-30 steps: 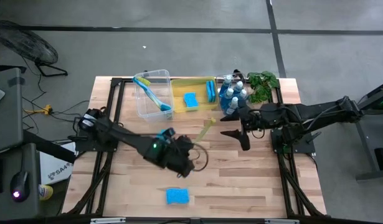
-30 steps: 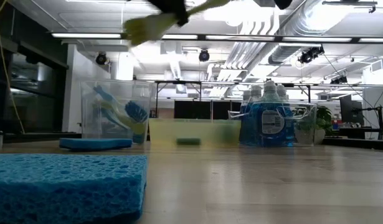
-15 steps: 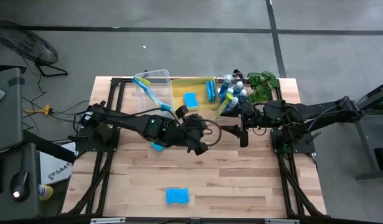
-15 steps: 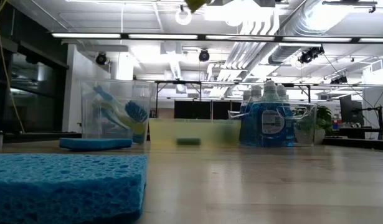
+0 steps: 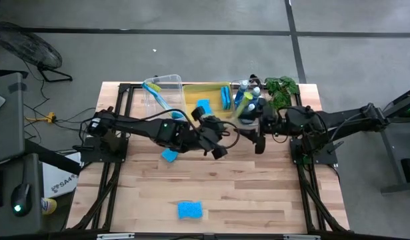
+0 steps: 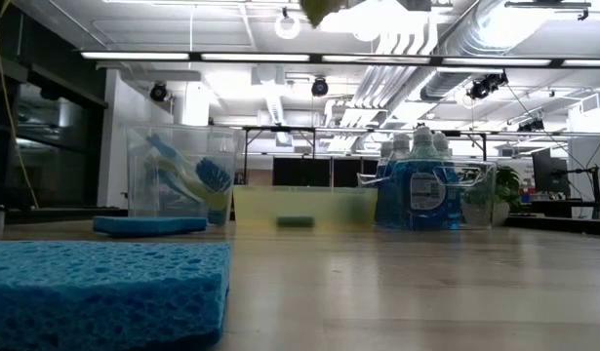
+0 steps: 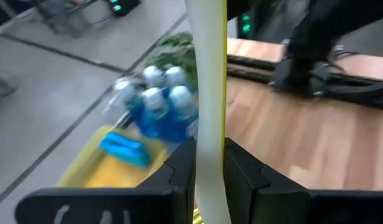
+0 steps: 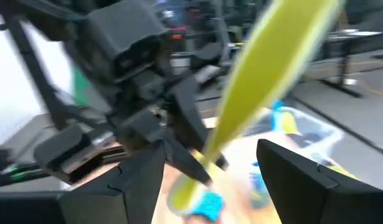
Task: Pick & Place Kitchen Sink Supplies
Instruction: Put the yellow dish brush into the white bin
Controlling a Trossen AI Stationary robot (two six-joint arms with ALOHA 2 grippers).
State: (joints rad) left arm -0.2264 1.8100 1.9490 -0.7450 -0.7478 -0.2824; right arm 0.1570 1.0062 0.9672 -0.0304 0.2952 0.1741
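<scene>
The yellow-green brush [image 7: 208, 93] is up in the air over the desk's [image 5: 258, 193] middle, pinched by its handle between the left fingers [image 7: 179, 171]. The right gripper [image 5: 257, 133] faces it just beside, fingers spread wide with nothing in them. Soap bottles [image 5: 248, 100] crowd the far edge; one sponge [image 5: 189, 211] lies near the front edge.

Yellow-green brush [image 7: 210, 93] held aloft; blue sponge [image 5: 189, 210] flat on table.

Pale wood table [image 5: 258, 187], smooth; porous blue sponge [image 6: 104, 288]; clear glossy plastic bin [image 6: 178, 185].
</scene>
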